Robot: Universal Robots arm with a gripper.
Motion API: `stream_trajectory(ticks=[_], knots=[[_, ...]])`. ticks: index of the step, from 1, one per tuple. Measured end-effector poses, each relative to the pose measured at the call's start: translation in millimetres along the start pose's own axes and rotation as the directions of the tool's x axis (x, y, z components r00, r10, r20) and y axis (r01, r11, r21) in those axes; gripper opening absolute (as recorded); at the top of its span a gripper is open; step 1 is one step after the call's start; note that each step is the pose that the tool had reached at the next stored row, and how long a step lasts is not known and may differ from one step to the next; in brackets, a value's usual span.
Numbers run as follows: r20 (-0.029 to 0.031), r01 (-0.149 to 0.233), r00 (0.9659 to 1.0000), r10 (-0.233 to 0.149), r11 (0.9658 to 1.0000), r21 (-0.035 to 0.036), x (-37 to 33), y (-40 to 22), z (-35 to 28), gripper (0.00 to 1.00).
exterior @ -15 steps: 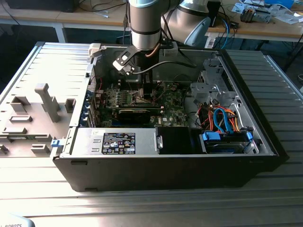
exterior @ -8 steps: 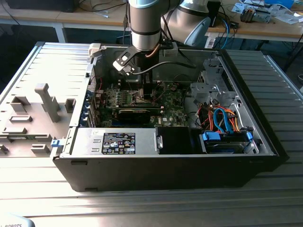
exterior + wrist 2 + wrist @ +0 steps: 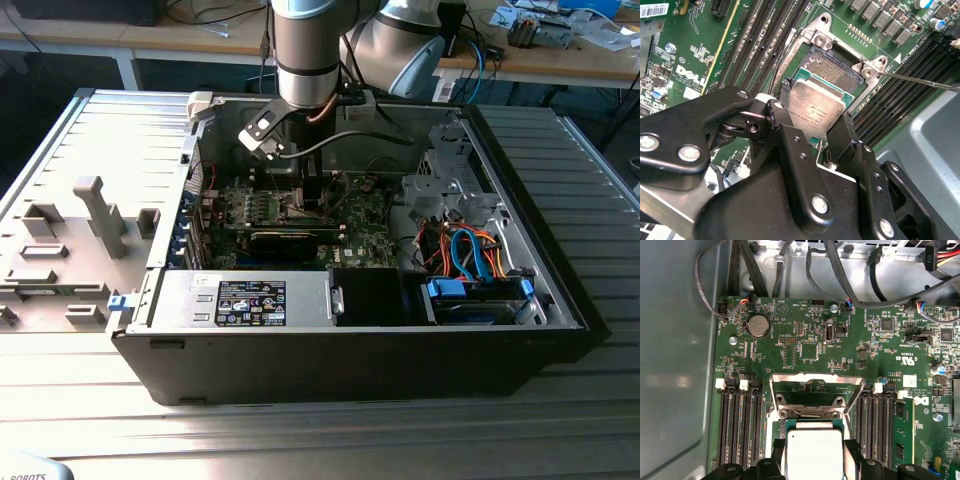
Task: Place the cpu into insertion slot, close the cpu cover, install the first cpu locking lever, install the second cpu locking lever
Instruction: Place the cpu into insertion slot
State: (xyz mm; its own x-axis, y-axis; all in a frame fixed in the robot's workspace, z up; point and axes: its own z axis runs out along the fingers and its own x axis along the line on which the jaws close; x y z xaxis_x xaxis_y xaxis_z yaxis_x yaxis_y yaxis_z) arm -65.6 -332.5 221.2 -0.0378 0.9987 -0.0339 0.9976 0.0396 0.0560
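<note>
My gripper [image 3: 812, 122] is shut on the cpu [image 3: 815, 107], a flat silver-grey square pinched at two opposite edges by the black fingers [image 3: 776, 114]. The chip hangs slightly tilted over the near part of the insertion slot [image 3: 832, 67], whose dark pin field shows beyond it; I cannot tell if they touch. In the first wrist view the cpu [image 3: 814, 450] sits between the fingers [image 3: 852, 447], and the cpu cover [image 3: 815, 382] stands raised open behind it. A thin locking lever [image 3: 920, 80] sticks out beside the socket. The exterior view has the gripper [image 3: 300, 190] low inside the computer case.
Black memory slots [image 3: 737, 420] flank the socket on both sides. Cables [image 3: 790, 270] loop along the case wall above the green board [image 3: 805, 340]. In the exterior view a drive cage [image 3: 445, 190], coloured cables [image 3: 470, 255] and a power supply [image 3: 250, 300] fill the case; grey fixtures [image 3: 95, 215] lie at its left.
</note>
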Motion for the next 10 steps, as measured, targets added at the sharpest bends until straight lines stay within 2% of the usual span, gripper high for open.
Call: stream_trajectory(ticks=[10], knots=[[0.0000,0.000,1.0000,0.000,1.0000,0.0000,0.8,-0.2,2.7,0.54]])
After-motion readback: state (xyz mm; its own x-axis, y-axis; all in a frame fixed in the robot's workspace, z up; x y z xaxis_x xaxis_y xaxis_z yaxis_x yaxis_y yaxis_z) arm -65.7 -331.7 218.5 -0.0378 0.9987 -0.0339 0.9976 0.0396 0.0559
